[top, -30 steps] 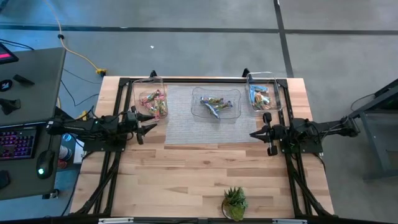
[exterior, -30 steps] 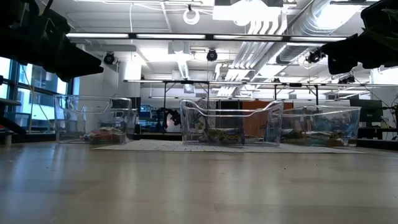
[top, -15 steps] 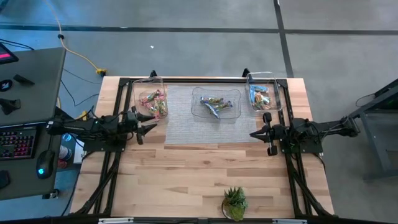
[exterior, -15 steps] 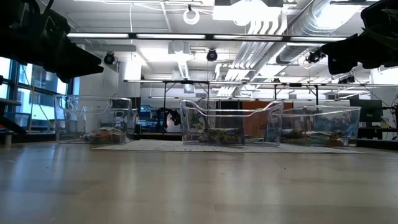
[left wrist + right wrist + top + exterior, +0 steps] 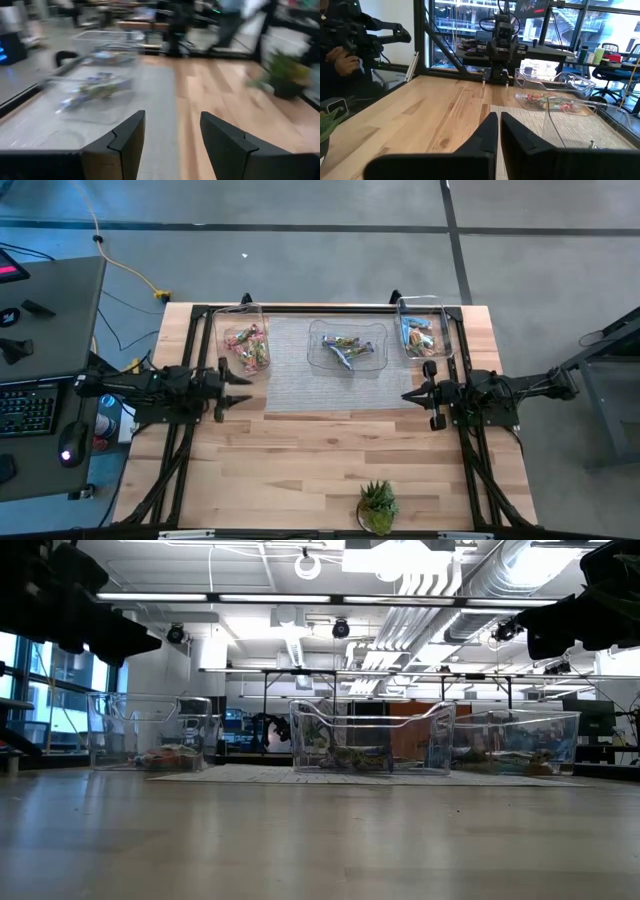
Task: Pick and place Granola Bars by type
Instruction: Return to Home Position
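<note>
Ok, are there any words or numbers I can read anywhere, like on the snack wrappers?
No text can be read in these pictures.
On the Granola Bars: the wrapper printing is too small to read.
On the keyboard beside the table: the key letters are too small to read.
On the left gripper and the right gripper: no writing shows.

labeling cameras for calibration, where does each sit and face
High: above, straight down on table; left arm, right arm show.
Low: tabletop level, facing the bins; arms in upper corners.
Left wrist: past open left pincer, toward middle bin.
Right wrist: past shut right pincer, toward left bin.
Shared: plant, in high and left wrist.
</note>
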